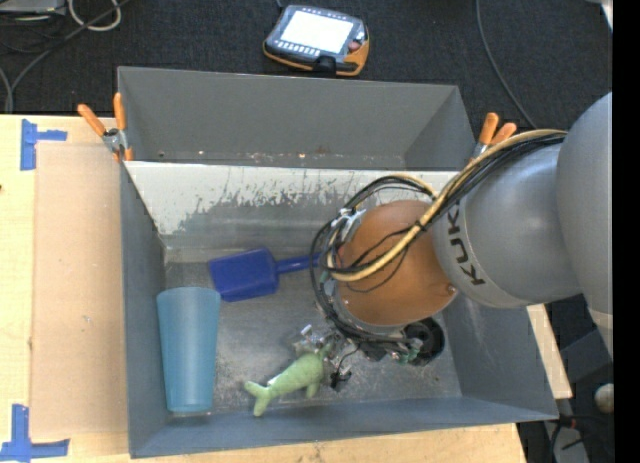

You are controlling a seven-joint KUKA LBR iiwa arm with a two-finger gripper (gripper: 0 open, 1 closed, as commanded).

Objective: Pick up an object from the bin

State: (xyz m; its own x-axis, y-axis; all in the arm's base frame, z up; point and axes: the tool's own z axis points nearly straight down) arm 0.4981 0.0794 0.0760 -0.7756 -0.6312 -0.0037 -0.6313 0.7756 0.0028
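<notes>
Hovering low near the front wall of the bin, my claw is right at the head end of a green fish-shaped toy lying flat on the floor, maybe touching it. I'd guess the wrist points straight down for a top grab, which is why the orange wrist cover hides most of the claw. I can't tell if it's wide or narrow. A pale blue cup on its side and a blue scoop sit apart to the left. The arm reads "KUK", and the rest curves away.
</notes>
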